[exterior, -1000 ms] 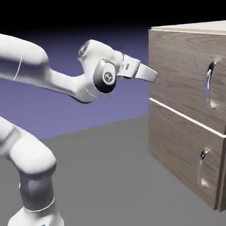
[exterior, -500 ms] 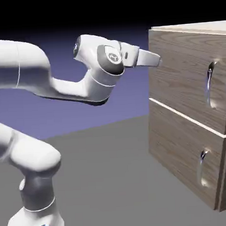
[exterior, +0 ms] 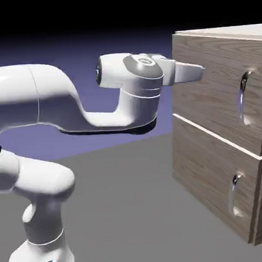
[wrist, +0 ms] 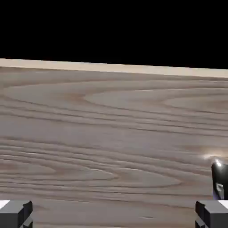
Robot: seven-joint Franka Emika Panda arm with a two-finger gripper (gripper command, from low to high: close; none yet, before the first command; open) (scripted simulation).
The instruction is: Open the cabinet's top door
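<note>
The cabinet (exterior: 220, 127) is the biggest thing before us: a boxy wood-grain block on the right of the exterior view, with two stacked front panels. Both panels look shut and flush. In the hand view its grain fills nearly everything below a pale top edge.

Next comes the arm (exterior: 71, 104), a white sweep from the lower left, with the wrist levelled toward the cabinet's upper part.

The top door (exterior: 218, 100) is the taller upper panel. We judge it rigid and fairly weighty, likely to swing on a hinge rather than flex, so a steady pull should serve better than a jerk. Its flat face offers nothing to pinch.

The gripper (exterior: 198, 72) sits high, close in front of the door near its upper left in the exterior view, and we cannot tell if it touches. In the hand view the two grey fingertips (wrist: 15, 213) sit far apart at the lower corners with only wood between them, so the fingers are spread and hold nothing.

The handle (exterior: 243, 96) is the smallest piece and the place to take hold: a vertical curved silver bar standing out from the door. It looks smooth and probably slippery, so we would close around its middle. It sits well apart from the gripper, only peeking in at the hand view's right edge (wrist: 218, 180).
</note>
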